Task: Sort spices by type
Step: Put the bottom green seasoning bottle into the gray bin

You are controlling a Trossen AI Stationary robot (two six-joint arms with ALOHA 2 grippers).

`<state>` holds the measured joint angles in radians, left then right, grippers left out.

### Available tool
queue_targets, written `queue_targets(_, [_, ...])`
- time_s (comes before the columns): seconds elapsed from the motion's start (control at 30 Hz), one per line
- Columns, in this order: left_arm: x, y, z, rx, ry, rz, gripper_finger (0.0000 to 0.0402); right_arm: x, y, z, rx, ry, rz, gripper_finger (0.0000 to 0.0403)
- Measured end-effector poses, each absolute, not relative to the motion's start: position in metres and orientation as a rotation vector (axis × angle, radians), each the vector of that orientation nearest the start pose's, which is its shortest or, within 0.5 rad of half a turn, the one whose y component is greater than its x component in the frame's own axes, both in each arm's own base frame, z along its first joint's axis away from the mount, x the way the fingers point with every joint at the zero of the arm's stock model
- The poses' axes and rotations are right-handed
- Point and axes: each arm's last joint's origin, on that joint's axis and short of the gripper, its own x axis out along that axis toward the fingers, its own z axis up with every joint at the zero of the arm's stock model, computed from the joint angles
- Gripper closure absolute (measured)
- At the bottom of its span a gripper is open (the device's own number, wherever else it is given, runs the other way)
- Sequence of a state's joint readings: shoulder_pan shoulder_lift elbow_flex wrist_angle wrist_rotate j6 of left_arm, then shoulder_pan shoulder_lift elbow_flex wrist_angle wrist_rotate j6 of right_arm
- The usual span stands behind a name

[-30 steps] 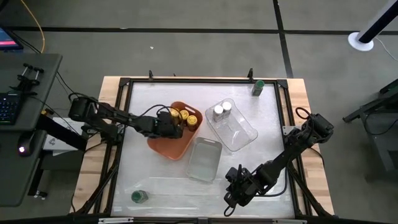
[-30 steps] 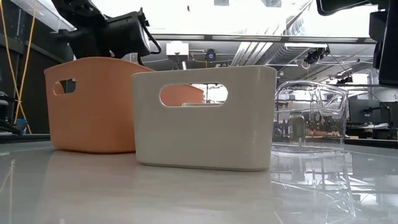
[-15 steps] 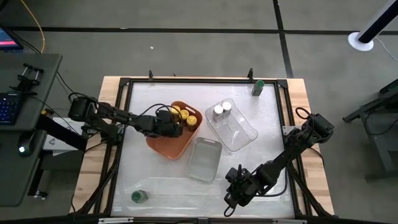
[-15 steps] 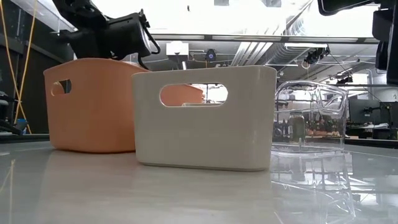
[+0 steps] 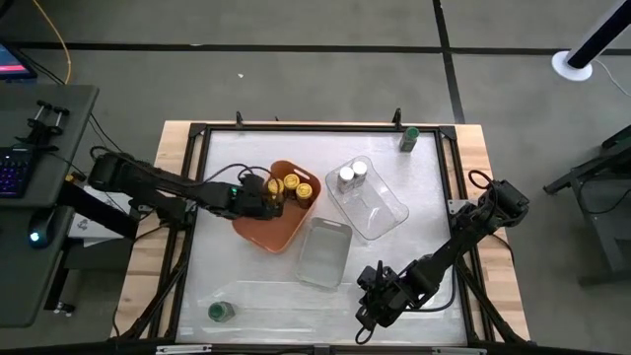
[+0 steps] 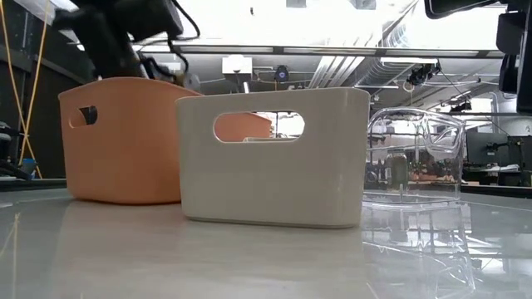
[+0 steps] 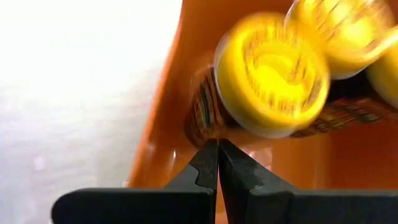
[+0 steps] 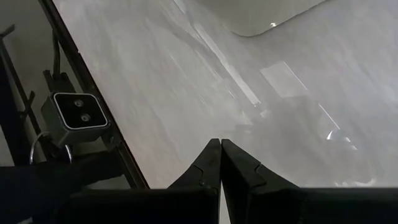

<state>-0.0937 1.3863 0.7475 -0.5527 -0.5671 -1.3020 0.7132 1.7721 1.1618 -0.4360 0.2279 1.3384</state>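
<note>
Several yellow-lidded spice jars (image 5: 289, 185) stand in the far end of the orange tray (image 5: 268, 229). Two silver-lidded jars (image 5: 352, 174) stand in the clear tray (image 5: 380, 209). One green-lidded jar (image 5: 408, 138) stands at the table's far right corner, another (image 5: 219, 312) near the near left corner. My left gripper (image 5: 264, 200) is shut over the orange tray, its tips (image 7: 218, 144) right by a yellow-lidded jar (image 7: 270, 74). My right gripper (image 5: 365, 314) waits shut above the table near its near edge (image 8: 219, 146). My left gripper's shut fingertips stand close against the side of a yellow-lidded jar (image 7: 205, 121) inside the orange tray, coming from the table's left. Whether they touch the jar, I cannot tell.
A grey tray (image 5: 323, 252) lies between the orange and clear trays, holding nothing. In the low view it (image 6: 274, 158) stands in front, with the orange tray (image 6: 125, 141) to one side and the clear one (image 6: 416, 158) to the other. A black frame (image 5: 187, 227) borders the table.
My left gripper has risen a little, staying close by the yellow-lidded jars. The jars and trays stand where they were.
</note>
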Motion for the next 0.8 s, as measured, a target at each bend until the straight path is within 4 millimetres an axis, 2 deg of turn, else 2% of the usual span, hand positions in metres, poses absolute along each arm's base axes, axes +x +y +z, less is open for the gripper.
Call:
queue_targets(0.23, [0.216,-0.013,0.219,-0.724,0.586,0.908,0.0401,0.273,0.227,0.189,0.695,1.028,-0.218,0.0403])
queue_targets(0.43, [0.193,-0.044,0.245,-0.722,0.553,0.666,0.0401,0.270,0.221,0.195,0.663,1.038,-0.236,0.0403])
queue_targets(0.6, [0.178,-0.098,0.272,-0.631,0.592,0.291,0.0401,0.269,0.220,0.196,0.635,1.045,-0.228,0.0403])
queue_targets(0.8, [0.164,-0.186,0.307,-0.466,0.730,-0.133,0.0401,0.268,0.219,0.195,0.623,1.056,-0.239,0.0403])
